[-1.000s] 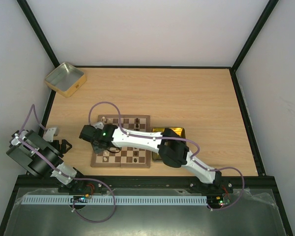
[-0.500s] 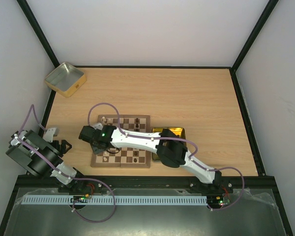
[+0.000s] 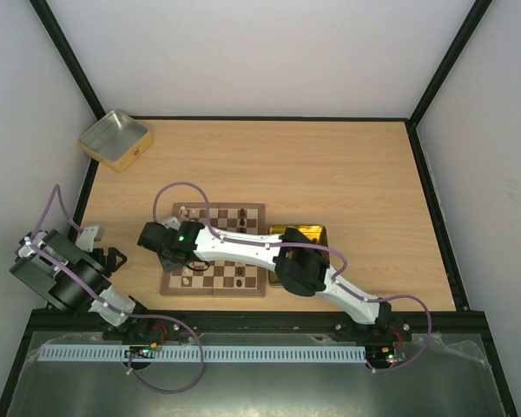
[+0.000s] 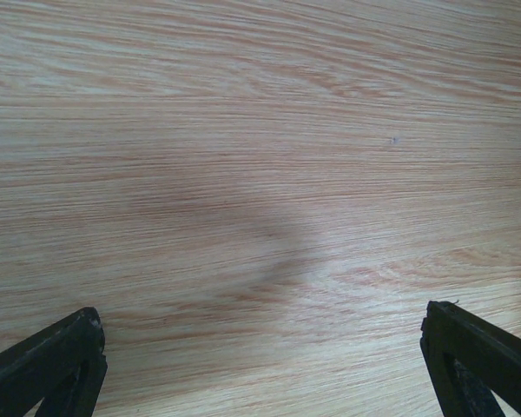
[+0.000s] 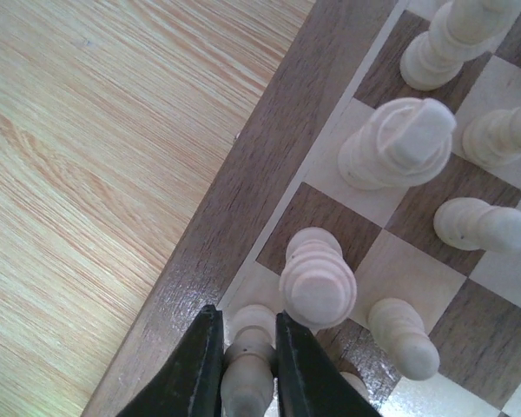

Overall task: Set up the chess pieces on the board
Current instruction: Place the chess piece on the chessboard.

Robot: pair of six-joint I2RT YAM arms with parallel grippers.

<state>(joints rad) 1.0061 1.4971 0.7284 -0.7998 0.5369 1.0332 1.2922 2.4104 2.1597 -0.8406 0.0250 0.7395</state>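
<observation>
The wooden chessboard (image 3: 234, 261) lies at the table's near middle, with cream and dark pieces on it. My right gripper (image 3: 161, 248) reaches over its left edge. In the right wrist view the black fingers (image 5: 204, 369) are partly open around a pale cream piece (image 5: 250, 365) at a light square beside the board's brown rim (image 5: 243, 182). Other cream pieces (image 5: 317, 280) stand close by on the neighbouring squares (image 5: 399, 143). My left gripper (image 3: 104, 256) rests at the near left, its jaws wide open over bare table (image 4: 260, 217), holding nothing.
A yellow-gold tin (image 3: 308, 234) lies right of the board, partly under the right arm. A pale gold square tin (image 3: 115, 139) sits at the far left corner. Black frame rails border the table.
The right gripper has hardly moved over the board's left edge. The left arm has not moved.
</observation>
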